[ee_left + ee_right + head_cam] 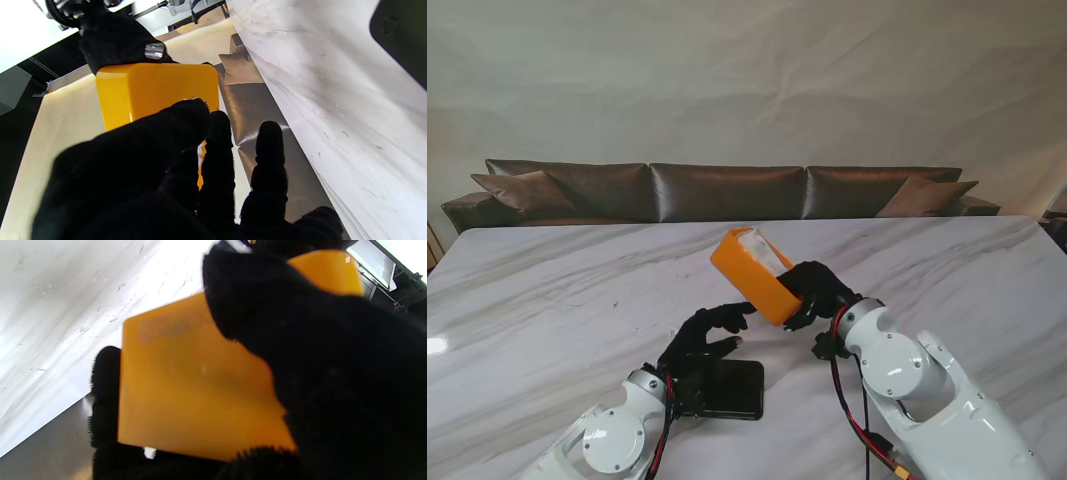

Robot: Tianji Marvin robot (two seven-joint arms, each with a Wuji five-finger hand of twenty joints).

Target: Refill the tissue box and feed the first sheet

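The right hand point(815, 290) grips the tilted orange plastic tissue box point(752, 276) above the table point(547, 290), probably so the open left hand point(705, 338), fingertips touching its corner, can steady it.

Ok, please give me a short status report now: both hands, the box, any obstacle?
Right hand shut on orange tissue box, tilted, off the table. Left hand open, fingertip at box's lower edge. Black lid flat by left wrist.
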